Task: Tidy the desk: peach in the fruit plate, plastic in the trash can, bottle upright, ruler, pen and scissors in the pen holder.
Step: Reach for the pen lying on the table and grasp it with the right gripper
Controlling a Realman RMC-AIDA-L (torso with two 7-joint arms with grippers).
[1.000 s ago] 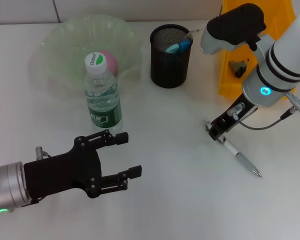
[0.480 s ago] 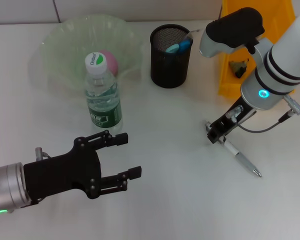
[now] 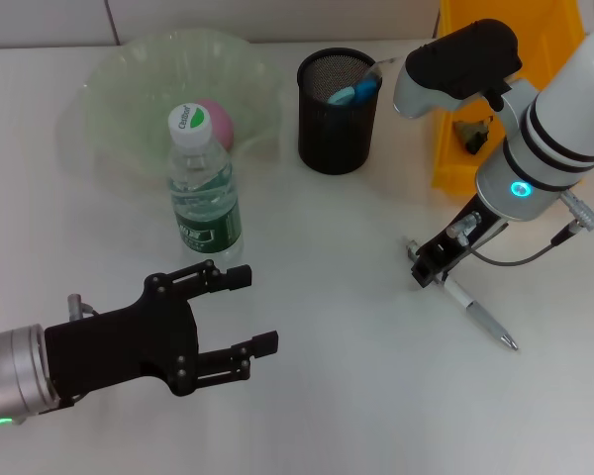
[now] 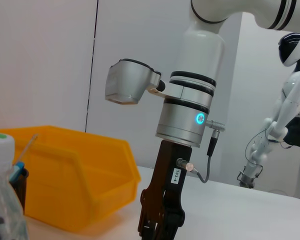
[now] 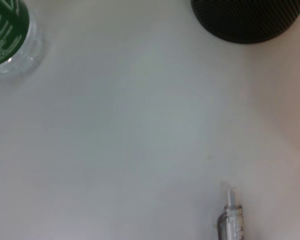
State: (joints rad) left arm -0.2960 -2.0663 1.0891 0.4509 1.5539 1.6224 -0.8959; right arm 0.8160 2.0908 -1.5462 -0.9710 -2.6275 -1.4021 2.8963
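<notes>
A silver pen point(image 3: 480, 315) lies on the white desk at the right. My right gripper point(image 3: 428, 265) points down at the pen's upper end, and the right wrist view shows that end of the pen point(image 5: 231, 216) on the desk. My left gripper point(image 3: 254, 312) hovers open and empty at the lower left, in front of the upright green-labelled bottle point(image 3: 204, 193). The pink peach point(image 3: 218, 119) rests in the green fruit plate point(image 3: 129, 89). The black mesh pen holder point(image 3: 337, 104) holds blue-handled scissors point(image 3: 354, 93) and a thin clear strip. A dark crumpled scrap point(image 3: 472, 134) lies in the yellow bin point(image 3: 453, 158).
The yellow bin stands at the right rear edge, close behind my right arm. In the left wrist view the right gripper point(image 4: 160, 220) stands to the right of the yellow bin point(image 4: 65, 180), with the bottle point(image 4: 0, 200) close by. Bare desk lies between the two grippers.
My right arm has barely moved, its gripper staying at the pen's end. My left gripper has kept its height. The pen has not moved.
</notes>
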